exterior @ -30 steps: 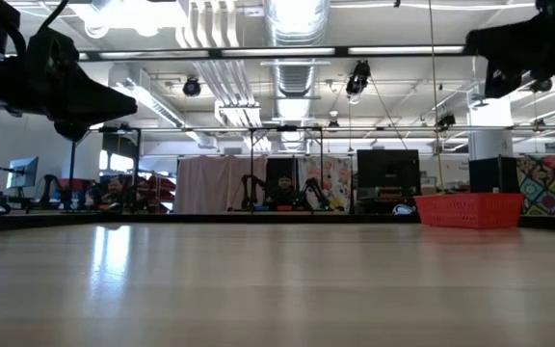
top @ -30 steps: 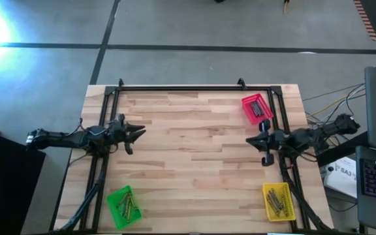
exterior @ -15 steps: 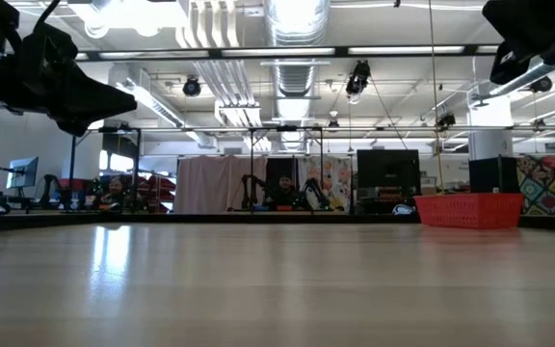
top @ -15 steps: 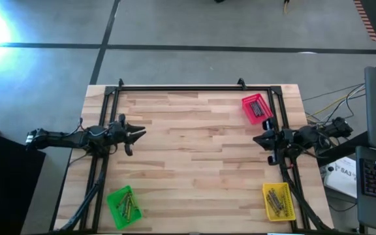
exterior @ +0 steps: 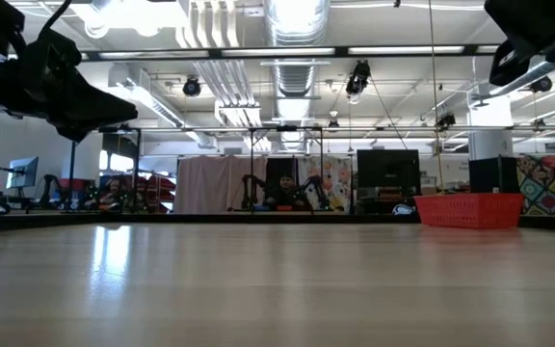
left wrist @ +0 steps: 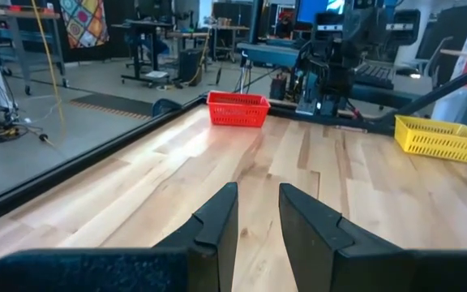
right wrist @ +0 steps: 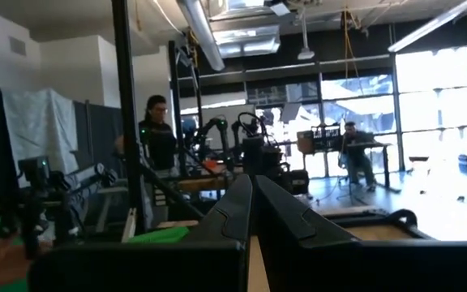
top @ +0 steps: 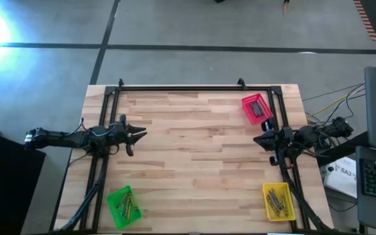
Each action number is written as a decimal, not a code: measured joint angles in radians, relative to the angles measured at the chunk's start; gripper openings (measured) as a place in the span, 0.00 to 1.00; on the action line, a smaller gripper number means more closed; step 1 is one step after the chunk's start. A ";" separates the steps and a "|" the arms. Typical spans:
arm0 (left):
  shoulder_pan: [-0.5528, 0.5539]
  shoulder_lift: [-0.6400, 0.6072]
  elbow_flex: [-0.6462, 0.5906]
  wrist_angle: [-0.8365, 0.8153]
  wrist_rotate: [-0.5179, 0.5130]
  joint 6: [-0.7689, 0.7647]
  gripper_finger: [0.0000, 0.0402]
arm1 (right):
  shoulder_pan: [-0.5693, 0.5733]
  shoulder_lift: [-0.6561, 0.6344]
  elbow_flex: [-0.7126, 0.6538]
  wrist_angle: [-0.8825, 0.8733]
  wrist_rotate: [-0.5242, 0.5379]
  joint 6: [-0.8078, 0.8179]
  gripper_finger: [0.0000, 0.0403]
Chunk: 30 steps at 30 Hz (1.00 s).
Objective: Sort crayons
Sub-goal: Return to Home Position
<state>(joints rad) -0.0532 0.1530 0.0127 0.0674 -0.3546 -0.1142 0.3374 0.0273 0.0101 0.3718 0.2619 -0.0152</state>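
Note:
The crayons lie as thin short sticks in three small trays: a red tray at the far right, a green tray at the near left and a yellow tray at the near right. My left gripper hangs above the table's left side, open and empty, its fingers pointing toward the right edge. My right gripper hangs above the right side, between the red and yellow trays, shut and empty, its fingertips together.
A black frame runs along the far edge and down both sides of the wooden table. The red tray and yellow tray also show in the left wrist view. People stand in the room beyond the table.
My right gripper has drawn back toward the table's right edge, staying shut and empty. The trays and crayons have not moved.

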 joint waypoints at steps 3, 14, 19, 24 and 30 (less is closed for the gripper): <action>0.000 0.010 0.006 0.000 -0.002 0.000 0.19 | 0.000 0.000 0.000 -0.031 0.000 0.052 0.02; 0.000 0.028 0.009 0.004 -0.002 0.000 0.19 | 0.000 0.000 0.000 -0.089 0.000 0.067 0.02; 0.000 0.034 0.011 0.005 -0.002 0.000 0.19 | 0.000 0.000 0.000 -0.089 0.000 0.067 0.02; 0.000 0.036 0.011 0.005 -0.002 0.000 0.19 | 0.000 0.000 0.000 -0.089 0.000 0.067 0.02; 0.000 0.036 0.011 0.008 -0.002 0.000 0.19 | 0.000 0.000 0.000 -0.088 0.000 0.067 0.02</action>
<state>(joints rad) -0.0532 0.1894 0.0242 0.0750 -0.3565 -0.1139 0.3374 0.0273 0.0101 0.2836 0.2623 0.0517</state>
